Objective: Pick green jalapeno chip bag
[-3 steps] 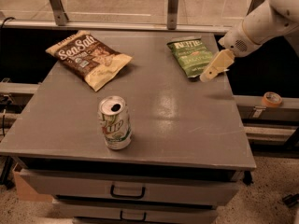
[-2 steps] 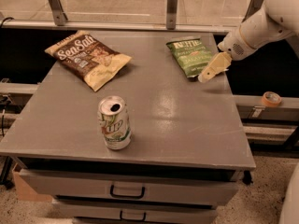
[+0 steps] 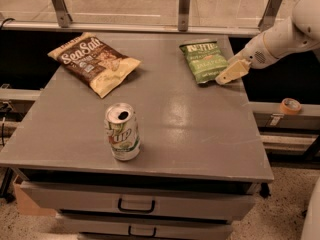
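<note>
The green jalapeno chip bag (image 3: 206, 60) lies flat at the far right of the grey table (image 3: 165, 129), its pale lettered band toward the far edge. My gripper (image 3: 223, 78) comes in from the right on a white arm and sits low at the bag's lower right corner, fingers pointing left and down. It touches or nearly touches the bag's edge. Nothing is lifted.
A brown-and-cream "Sea Salt" bag (image 3: 95, 61) lies at the far left. An open green-and-white soda can (image 3: 122, 132) stands near the front middle. Drawers (image 3: 136, 205) sit under the table front. A tape roll (image 3: 290, 106) rests on a ledge to the right.
The gripper has shifted slightly down and to the left along the bag's right edge. The bag, can and other bag have not moved.
</note>
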`<state>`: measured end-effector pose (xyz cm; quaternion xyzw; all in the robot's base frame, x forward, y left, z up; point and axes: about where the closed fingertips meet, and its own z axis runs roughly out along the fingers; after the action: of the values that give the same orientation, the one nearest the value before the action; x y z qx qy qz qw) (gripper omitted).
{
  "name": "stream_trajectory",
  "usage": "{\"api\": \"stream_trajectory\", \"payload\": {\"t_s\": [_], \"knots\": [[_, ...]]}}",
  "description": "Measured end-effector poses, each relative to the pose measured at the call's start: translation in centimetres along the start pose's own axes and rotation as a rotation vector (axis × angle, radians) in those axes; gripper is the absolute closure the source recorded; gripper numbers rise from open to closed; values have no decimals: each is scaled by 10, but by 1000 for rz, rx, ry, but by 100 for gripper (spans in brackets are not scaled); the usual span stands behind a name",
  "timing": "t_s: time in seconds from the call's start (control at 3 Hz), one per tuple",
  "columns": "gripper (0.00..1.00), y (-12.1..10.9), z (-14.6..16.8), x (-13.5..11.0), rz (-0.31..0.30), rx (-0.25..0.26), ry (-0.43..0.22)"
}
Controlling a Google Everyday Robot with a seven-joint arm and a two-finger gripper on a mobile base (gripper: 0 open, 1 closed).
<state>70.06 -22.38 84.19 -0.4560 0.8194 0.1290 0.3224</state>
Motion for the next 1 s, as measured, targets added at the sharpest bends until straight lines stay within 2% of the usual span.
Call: {"api": "stream_trajectory", "payload": {"t_s": [0.33,0.67,1.0], "knots": [[64,6,-9,-6,-15,-13,-49],[87,30,-17,-19,-60,-50,-97],[100,71,-40,-57,-164,-110,-203]]}}
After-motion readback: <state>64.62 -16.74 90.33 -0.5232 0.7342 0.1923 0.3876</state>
